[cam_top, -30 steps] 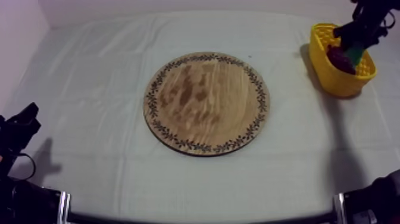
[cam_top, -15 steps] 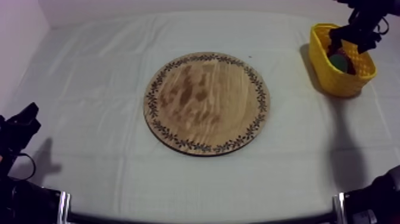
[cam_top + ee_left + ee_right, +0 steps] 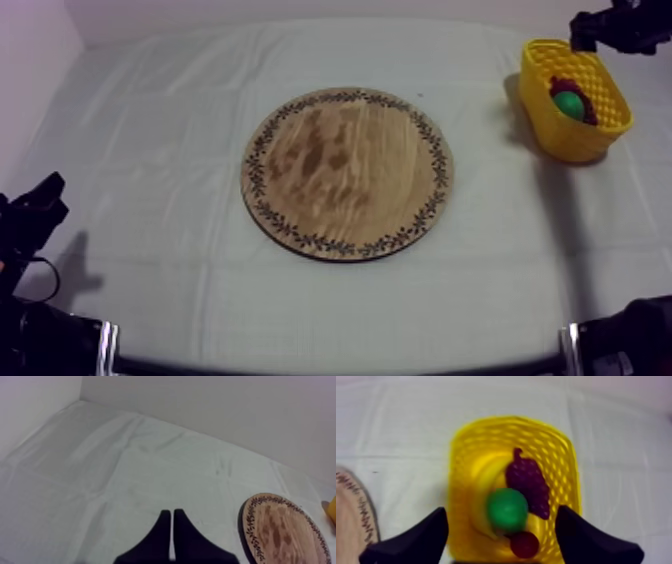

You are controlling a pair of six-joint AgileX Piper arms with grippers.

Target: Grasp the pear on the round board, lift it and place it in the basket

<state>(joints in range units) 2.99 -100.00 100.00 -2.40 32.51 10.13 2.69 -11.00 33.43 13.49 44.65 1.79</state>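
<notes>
The pear (image 3: 507, 509) lies in the basket (image 3: 563, 456) straight below the right claw (image 3: 501, 510), on the banana (image 3: 485, 476) beside the grapes (image 3: 528, 483), so its fingers stand wide apart, no hold being needed, while the left claw (image 3: 171, 512), fingers together, idles near the board (image 3: 280, 531).

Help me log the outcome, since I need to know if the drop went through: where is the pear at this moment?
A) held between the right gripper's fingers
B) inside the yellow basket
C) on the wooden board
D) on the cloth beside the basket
B: the green pear lies inside the yellow basket, on the banana next to the grapes, and the right gripper is open, its fingers clear of the pear.
</notes>
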